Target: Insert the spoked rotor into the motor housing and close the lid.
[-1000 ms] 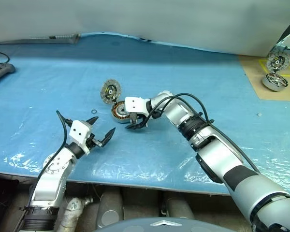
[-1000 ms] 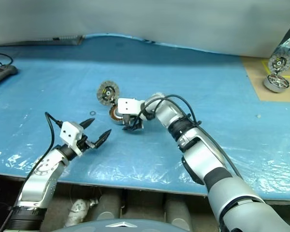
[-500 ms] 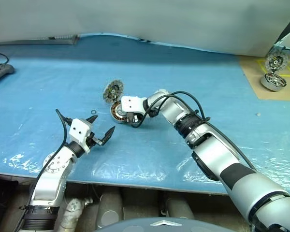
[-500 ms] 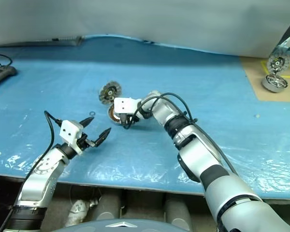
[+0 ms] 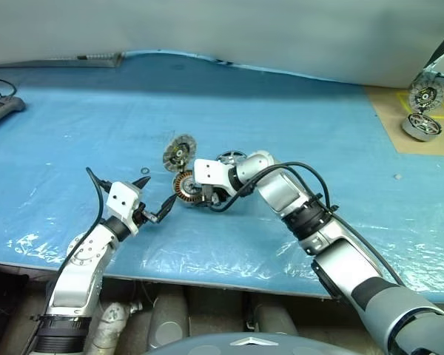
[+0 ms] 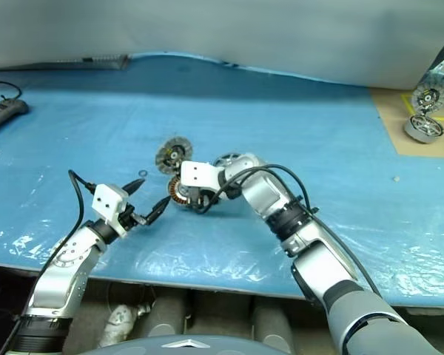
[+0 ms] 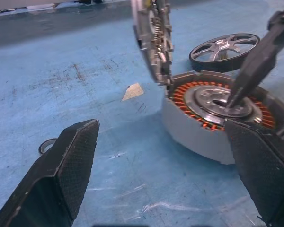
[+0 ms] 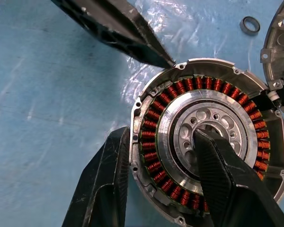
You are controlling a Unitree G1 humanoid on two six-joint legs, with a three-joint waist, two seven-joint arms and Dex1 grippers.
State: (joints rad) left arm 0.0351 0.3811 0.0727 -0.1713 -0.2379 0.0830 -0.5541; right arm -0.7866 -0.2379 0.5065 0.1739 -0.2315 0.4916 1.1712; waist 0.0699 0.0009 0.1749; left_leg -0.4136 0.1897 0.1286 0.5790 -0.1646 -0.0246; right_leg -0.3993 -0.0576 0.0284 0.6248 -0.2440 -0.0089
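The motor housing lies open on the blue sheet, its copper windings circling a silver hub. My right gripper is shut on its wall, one finger outside the rim and the other in the centre. The lid stands upright on its hinge at the housing's far-left side. Just behind my right wrist, the spoked rotor lies flat on the sheet. My left gripper is open and level beside the housing, with one fingertip close to the rim.
A small loose washer lies left of the housing. A second motor with a raised lid sits on a brown board at the far right. A power strip lies at the far left. The table's front edge runs just below my arms.
My right gripper closed on the housing and dragged it nearer, towards the left gripper. The lid came along, and the rotor now shows behind the wrist. The left arm stayed put.
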